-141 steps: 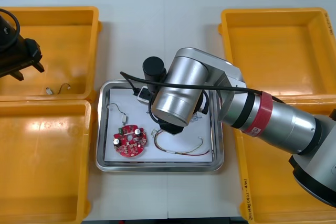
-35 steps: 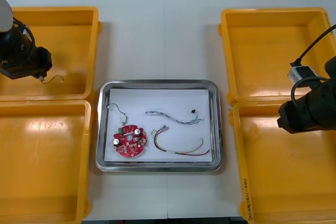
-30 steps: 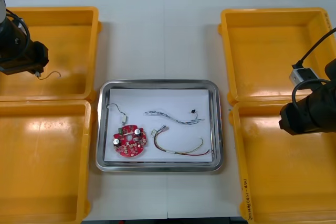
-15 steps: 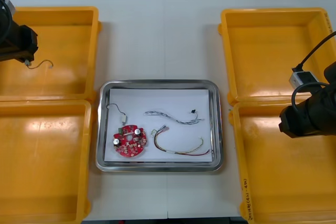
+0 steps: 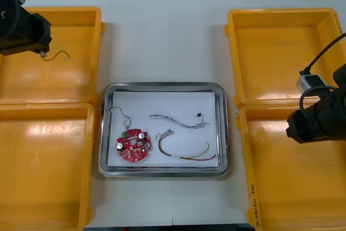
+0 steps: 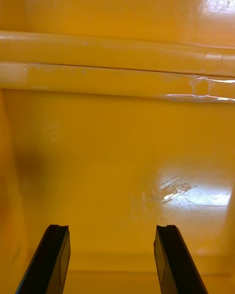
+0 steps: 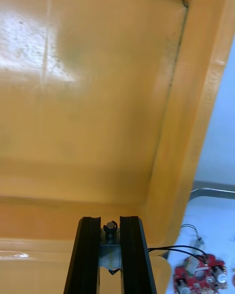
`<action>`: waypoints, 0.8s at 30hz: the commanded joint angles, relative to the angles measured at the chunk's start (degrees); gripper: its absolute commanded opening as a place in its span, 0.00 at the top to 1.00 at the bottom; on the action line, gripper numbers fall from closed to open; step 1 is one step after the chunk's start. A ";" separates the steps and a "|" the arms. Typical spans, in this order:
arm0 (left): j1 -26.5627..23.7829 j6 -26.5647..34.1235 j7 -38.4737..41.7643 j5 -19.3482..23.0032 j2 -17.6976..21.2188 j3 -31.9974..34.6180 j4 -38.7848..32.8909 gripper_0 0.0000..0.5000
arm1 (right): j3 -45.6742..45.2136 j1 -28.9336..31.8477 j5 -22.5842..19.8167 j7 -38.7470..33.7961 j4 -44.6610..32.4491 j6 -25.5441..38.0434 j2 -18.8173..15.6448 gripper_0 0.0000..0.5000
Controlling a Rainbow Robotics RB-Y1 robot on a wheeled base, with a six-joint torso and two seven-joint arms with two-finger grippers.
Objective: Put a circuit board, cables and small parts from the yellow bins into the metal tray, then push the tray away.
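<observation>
From above, my left claw (image 5: 40,51) hangs over the far left bin (image 5: 75,79), at its left side. A small metal part (image 5: 54,56) with a thin curled wire dangles just below it, clear of the bin floor as far as I can judge from this height. My right claw (image 5: 313,123) sits over the near right bin (image 5: 281,187), close to that bin's far edge. The tray (image 5: 162,171) lies on the bench (image 5: 162,36) between the bins, white inside. In it the round red circuit board (image 5: 134,145) is at the near left. A small part on a black wire (image 5: 121,113) lies just beyond the board. The twisted blue and white cable (image 5: 178,120) runs across the middle, and the red and yellow cable (image 5: 184,152) curves along the near right.

At my right wrist, my fingers (image 6: 54,257) stand well apart with nothing between them, so that claw is released. Bare bin floor lies beneath them, and two bin rims run side by side past the fingertips.

At my left wrist, my fingers (image 7: 88,255) are clenched on the small metal part (image 7: 110,257), grasping it between the tips with its dark cap just above them. Thin black wires (image 7: 176,248) run sideways from beside one finger. Beyond the bin wall I see a corner of the tray (image 7: 210,192) and the circuit board (image 7: 198,277) in it.
</observation>
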 commanded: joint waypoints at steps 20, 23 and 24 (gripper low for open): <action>-7.58 0.48 26.98 8.08 -3.80 -20.29 -6.45 1.00 | -1.85 1.02 -1.08 -2.47 -1.79 -0.08 0.48 0.00; -7.58 0.48 27.51 7.29 -4.77 -22.66 -6.45 1.00 | -1.93 1.02 -0.90 -2.47 -1.79 -0.16 0.48 0.00; -7.58 0.48 27.69 6.85 -5.30 -23.54 -6.36 1.00 | -1.85 1.02 -0.99 -2.47 -1.79 -0.16 0.57 0.00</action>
